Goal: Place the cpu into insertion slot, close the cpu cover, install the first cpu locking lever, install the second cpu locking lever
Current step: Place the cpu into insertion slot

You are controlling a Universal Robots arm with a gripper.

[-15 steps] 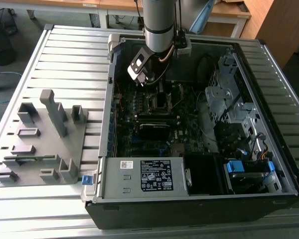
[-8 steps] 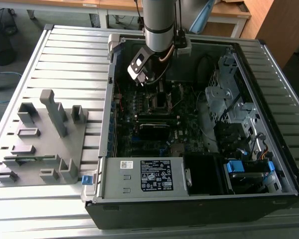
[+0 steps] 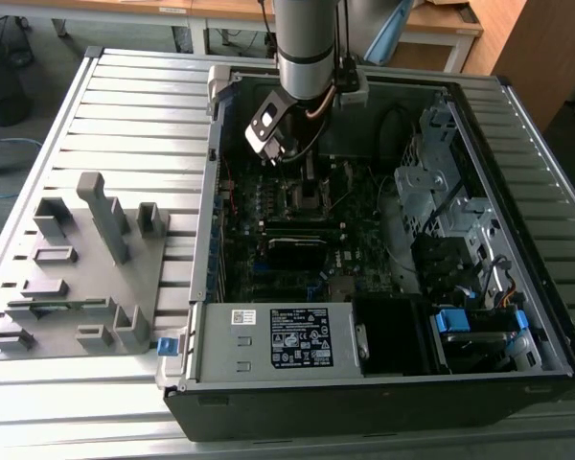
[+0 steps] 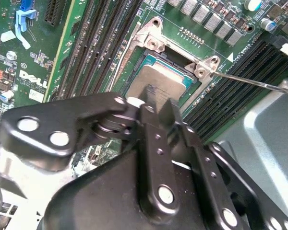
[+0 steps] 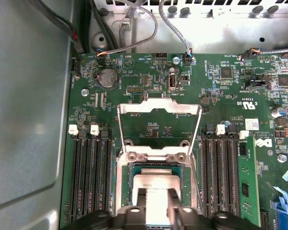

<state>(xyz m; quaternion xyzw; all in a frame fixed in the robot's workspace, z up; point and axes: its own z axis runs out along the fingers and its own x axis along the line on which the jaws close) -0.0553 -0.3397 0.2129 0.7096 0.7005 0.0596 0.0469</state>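
Exterior view: arm (image 3: 307, 48) reaches down into the open computer case (image 3: 206, 287), and I see it end just above the insertion slot (image 3: 308, 198) on the motherboard (image 3: 364, 240).

First wrist view: cpu (image 5: 157, 182) lies flat inside the insertion slot (image 5: 158, 169), silver top up. I see the cpu cover (image 5: 158, 106) swung open; it stands up from the hinge edge of the slot, and bare board shows through its square opening. Black memory slots (image 5: 91, 177) run along both flanks of the insertion slot.

Gripper (image 5: 157, 194): fingers (image 5: 141, 201) stand a little apart directly over the cpu, with its bright top showing in the gap. I see nothing pinched between them. I cannot tell whether the tips touch the chip.

Second wrist view: gripper (image 4: 161, 98) again over the cpu (image 4: 161, 81), seated in the insertion slot (image 4: 156, 61). A locking lever (image 4: 259, 84), a thin metal rod, angles away from one corner of the slot, not latched.
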